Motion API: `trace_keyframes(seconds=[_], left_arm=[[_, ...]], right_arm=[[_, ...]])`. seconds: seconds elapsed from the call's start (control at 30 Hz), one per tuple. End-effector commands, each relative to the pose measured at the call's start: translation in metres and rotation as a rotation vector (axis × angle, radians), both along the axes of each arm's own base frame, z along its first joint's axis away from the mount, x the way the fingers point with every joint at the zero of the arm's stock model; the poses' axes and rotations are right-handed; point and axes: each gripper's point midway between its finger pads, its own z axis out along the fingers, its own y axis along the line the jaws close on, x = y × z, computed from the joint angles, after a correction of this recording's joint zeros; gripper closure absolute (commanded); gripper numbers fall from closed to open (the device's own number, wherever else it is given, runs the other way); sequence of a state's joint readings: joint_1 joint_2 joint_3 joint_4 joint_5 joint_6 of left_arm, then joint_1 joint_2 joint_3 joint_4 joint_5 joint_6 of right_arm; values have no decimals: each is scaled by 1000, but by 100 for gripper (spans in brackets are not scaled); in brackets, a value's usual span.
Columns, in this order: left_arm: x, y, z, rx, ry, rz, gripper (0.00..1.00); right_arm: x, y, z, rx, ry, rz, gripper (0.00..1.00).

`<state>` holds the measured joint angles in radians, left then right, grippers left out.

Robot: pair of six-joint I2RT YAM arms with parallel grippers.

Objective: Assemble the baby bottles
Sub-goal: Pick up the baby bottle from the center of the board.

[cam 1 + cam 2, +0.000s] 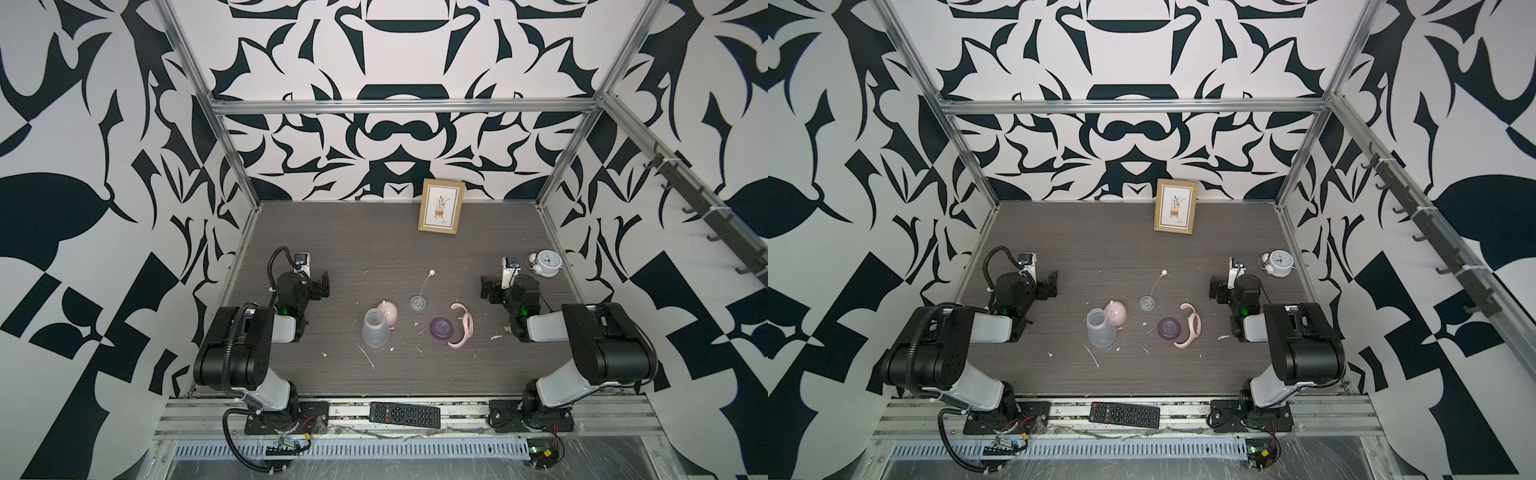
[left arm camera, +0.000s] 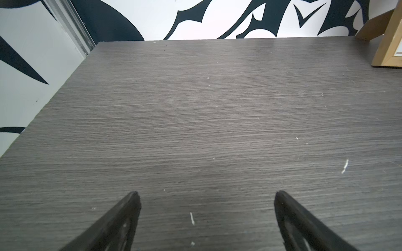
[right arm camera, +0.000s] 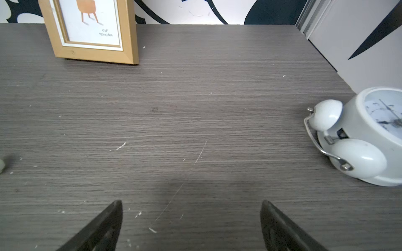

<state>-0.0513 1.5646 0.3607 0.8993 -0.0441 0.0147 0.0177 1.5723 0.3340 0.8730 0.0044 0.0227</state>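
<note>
- Left hand (image 2: pixel 207 193), right hand (image 3: pixel 191 202): spread wide, empty, parked aside, likely leaving parts reachable.
- Bottle (image 1: pixel 376 328), cap (image 1: pixel 390 310), collar (image 1: pixel 441 327), handle ring (image 1: pixel 458 308), straw (image 1: pixel 417 302): unjoined on surface (image 1: pixel 374 249), awaiting assembly.

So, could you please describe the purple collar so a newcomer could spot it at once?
Find the picture frame at the back and come straight toward the camera. Past the straw lies a pink handle ring; the collar sits beside it, toward the bottle, the only purple part.
</note>
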Motion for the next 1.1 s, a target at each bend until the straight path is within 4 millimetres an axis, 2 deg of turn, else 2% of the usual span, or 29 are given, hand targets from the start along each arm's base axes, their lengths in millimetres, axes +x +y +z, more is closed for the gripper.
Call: trace_keyframes(seconds=[0.0, 0.8, 0.87, 0.97, 1.07], left_arm=[[5, 2, 9, -11, -31, 13, 0], [5, 1, 9, -6, -31, 0, 1], [5, 2, 12, -4, -46, 9, 0], [-2, 3, 27, -6, -87, 17, 1], [-11, 8, 53, -9, -109, 46, 1]], right_arm=[[11, 1, 22, 4, -75, -4, 1], [11, 1, 23, 4, -79, -4, 0], [11, -3, 29, 4, -82, -33, 0], [10, 2, 51, -8, -47, -7, 0], [10, 25, 92, 14, -88, 69, 0]])
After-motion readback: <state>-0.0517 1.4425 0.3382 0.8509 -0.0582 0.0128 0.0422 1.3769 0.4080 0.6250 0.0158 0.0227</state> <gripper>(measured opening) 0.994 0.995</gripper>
